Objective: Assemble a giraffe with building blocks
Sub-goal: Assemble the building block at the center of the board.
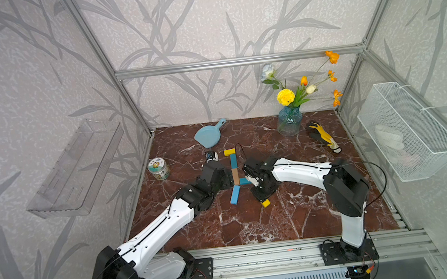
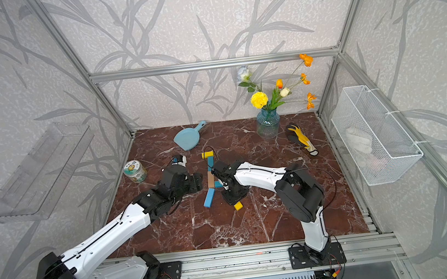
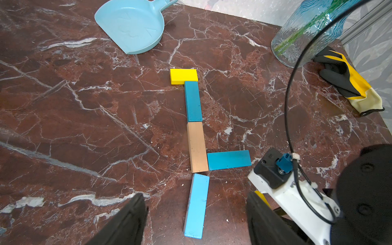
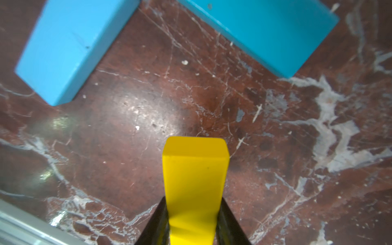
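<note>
Twin high overviews; two close, downward wrist views

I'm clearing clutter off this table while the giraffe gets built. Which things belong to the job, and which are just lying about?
Job: short yellow block, neck teal block, tan block, body teal block, light-blue block, long yellow block held in the right gripper.

Lying about: dustpan, can, vase of flowers, glove.

Most of yellow bar (image 1: 266, 203) under right arm (image 1: 300, 170)
</note>
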`<state>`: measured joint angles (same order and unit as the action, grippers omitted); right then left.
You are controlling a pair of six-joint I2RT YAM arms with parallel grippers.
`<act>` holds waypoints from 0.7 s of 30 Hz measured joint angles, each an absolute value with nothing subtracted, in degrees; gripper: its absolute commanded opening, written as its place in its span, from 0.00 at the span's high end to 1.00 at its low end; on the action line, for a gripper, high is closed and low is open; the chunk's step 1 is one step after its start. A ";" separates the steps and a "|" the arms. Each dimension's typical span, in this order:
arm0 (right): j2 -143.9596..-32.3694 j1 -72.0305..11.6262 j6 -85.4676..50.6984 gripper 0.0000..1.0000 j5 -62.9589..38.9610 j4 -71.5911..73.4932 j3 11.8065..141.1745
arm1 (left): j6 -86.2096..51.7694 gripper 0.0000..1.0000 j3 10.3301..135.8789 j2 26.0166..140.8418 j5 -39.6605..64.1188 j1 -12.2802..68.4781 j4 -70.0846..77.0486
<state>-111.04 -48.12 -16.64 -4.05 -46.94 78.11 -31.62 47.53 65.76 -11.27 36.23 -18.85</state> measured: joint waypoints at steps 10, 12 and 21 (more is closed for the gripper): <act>-115.48 -48.14 -17.21 0.36 -0.86 -47.00 80.42 | -31.62 0.24 47.53 65.78 -10.87 35.92 -18.83; -115.48 -48.12 -17.56 0.24 -0.25 -46.87 80.60 | -31.62 0.24 47.53 65.78 -10.83 35.92 -18.83; -114.72 -48.45 -18.33 0.50 1.19 -46.78 79.33 | -31.62 0.24 47.53 65.82 -10.61 35.66 -18.81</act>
<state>-114.72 -48.45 -18.33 1.19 -46.78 79.33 -31.62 47.53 65.82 -10.61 35.66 -18.81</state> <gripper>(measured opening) 0.542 0.756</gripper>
